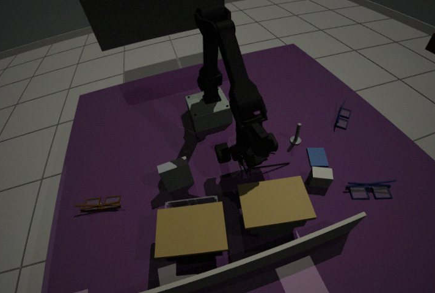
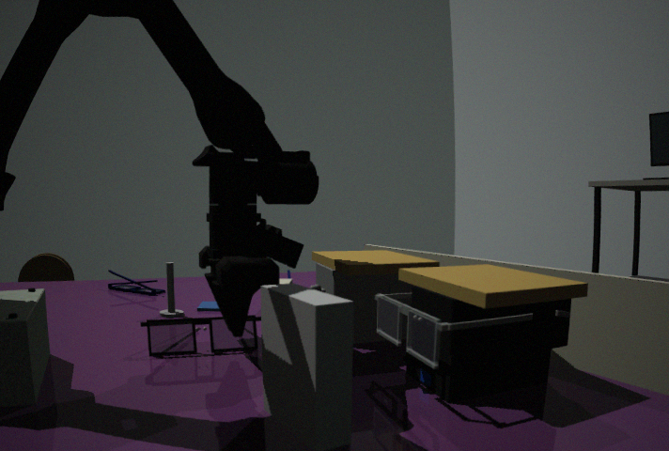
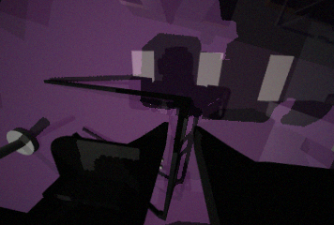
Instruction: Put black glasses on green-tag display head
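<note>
The black glasses (image 1: 269, 166) (image 2: 148, 338) (image 3: 113, 90) stand on the purple table with lenses upright and temples out. My gripper (image 2: 238, 333) (image 3: 180, 128) points down at them, its fingers partly open on either side of the lens frame, with a gap visible in the wrist view. In the top view the arm hides most of the lens frame. One display head (image 1: 277, 202) (image 2: 375, 257) has a yellow top and no glasses in view. The other head (image 1: 190, 229) (image 2: 492, 282) wears clear-framed glasses (image 2: 439, 340) and shows a blue tag (image 2: 425, 376). No green tag is visible.
A grey block (image 1: 176, 176) (image 2: 305, 345) stands near the gripper. A peg on a disc (image 1: 297, 132) (image 2: 170, 289), a blue tile (image 1: 317, 157) and a white block (image 1: 322, 173) lie beyond. A low wall (image 1: 259, 257) (image 2: 622, 329) runs behind the heads. Orange glasses (image 1: 100, 206) lie far left.
</note>
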`<state>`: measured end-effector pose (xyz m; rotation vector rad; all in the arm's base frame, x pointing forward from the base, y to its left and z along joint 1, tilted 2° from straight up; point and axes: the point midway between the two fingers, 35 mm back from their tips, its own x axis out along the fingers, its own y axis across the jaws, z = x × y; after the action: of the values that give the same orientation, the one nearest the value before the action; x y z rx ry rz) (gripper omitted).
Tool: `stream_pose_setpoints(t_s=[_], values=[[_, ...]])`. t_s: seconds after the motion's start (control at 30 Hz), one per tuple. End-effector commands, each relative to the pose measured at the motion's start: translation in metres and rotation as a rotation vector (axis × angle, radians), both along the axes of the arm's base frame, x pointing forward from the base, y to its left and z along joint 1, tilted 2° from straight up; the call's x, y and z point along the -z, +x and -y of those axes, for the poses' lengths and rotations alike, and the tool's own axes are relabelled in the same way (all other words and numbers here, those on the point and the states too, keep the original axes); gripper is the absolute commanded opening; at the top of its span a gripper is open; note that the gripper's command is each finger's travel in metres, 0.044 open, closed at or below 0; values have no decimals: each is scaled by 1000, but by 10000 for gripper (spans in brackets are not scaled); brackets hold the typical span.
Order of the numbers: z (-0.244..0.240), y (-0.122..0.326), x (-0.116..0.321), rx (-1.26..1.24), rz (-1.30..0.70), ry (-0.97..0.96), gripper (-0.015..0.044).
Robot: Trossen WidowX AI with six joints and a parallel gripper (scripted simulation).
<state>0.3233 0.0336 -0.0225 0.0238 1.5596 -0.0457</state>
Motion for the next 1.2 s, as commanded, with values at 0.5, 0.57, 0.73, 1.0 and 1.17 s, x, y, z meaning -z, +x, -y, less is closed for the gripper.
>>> stream_pose_setpoints(t_s=[0.5,0.57,0.73,1.0,1.17], values=[[-2,-3,5,-6,-9,-1,74],[-2,-3,5,-6,-9,-1,60],[-2,-3,5,-6,-9,-1,27],[-2,-3,5,-6,-9,-1,0],[-2,-1,-7,-5,-9,-1,0]])
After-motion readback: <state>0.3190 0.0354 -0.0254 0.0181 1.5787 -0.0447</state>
